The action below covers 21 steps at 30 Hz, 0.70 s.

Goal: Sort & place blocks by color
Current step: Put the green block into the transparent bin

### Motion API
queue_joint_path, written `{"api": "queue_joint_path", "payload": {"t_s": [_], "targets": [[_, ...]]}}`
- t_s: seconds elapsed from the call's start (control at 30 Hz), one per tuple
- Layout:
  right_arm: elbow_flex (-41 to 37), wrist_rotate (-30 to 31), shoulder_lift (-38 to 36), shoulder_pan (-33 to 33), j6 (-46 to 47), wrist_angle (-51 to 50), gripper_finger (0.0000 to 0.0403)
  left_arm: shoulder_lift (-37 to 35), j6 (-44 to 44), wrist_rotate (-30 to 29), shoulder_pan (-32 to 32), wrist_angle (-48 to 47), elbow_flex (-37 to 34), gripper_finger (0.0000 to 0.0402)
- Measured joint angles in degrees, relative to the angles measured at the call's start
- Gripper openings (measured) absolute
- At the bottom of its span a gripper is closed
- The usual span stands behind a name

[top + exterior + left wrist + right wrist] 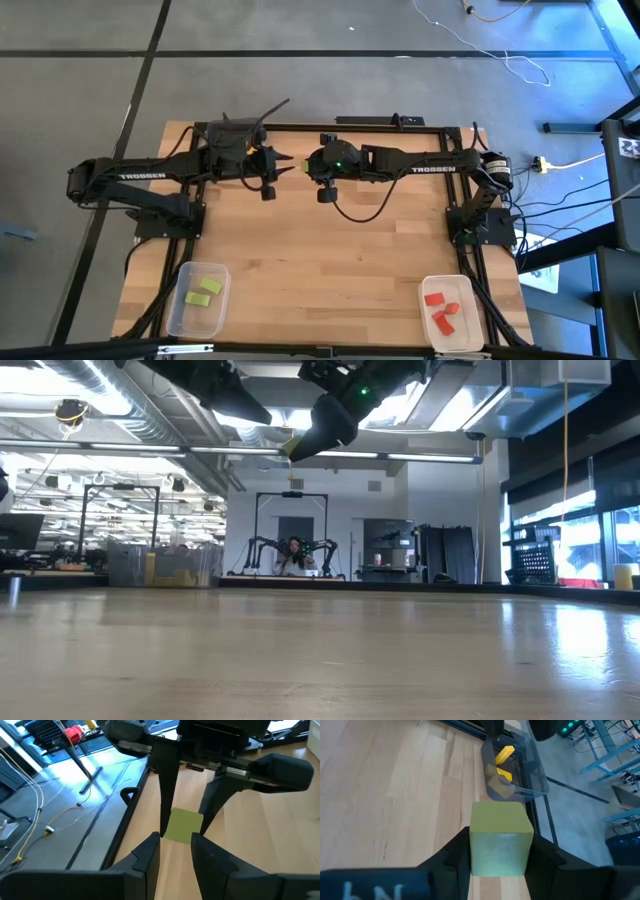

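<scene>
High over the far middle of the table, my two grippers meet tip to tip at one light green block (299, 166) (186, 824) (500, 840). My left gripper (289, 165) (175, 840) comes from the left. My right gripper (307, 165) (500, 862) comes from the right. Only the right one is shut on this block. In the low view the block (289, 452) shows as a small piece at the tip of the dark right gripper (318, 428), far above the table top. My left gripper has its two part-open fingertips at the block's end that faces it (177, 839), but does not hold it. It comes nearly level from the table's left. The block is lifted clear of the table. My right gripper pinches the block by two opposite sides (478, 851) between its two fingers (454, 856). It comes from the table's right, slanting a little downward. The block's free end points toward the left arm, and the block hangs clear of the table.
A clear bin (180, 312) with light green blocks (201, 291) stands at the near left corner. A clear bin (426, 300) with red blocks (441, 311) stands at the near right. Another bin (532, 772) with yellow blocks (505, 754) sits at the far edge, under the left arm.
</scene>
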Motion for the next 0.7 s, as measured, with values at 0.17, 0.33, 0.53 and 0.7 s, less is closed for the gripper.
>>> {"api": "queue_joint_path", "payload": {"t_s": [0.17, 0.33, 0.53, 0.7], "targets": [[0.0, 0.0, 0.0, 0.0, 0.0, 0.0, 0.0130, 0.0, -0.1, 0.2, 0.0, 0.0, 0.0, 0.0102], [0.0, 0.0, 0.0, 0.0, 0.0, 0.0, 0.0130, 0.0, -0.1, 0.2, 0.0, 0.0, 0.0, 0.0102], [0.0, 0.0, 0.0, 0.0, 0.0, 0.0, 0.0130, 0.0, -0.2, -0.2, 0.0, 0.0, 0.0, 0.0102], [0.0, 0.0, 0.0, 0.0, 2.3, 0.0, 0.0130, 0.0, -0.2, -0.3, 0.0, 0.0, 0.0, 0.0102]]}}
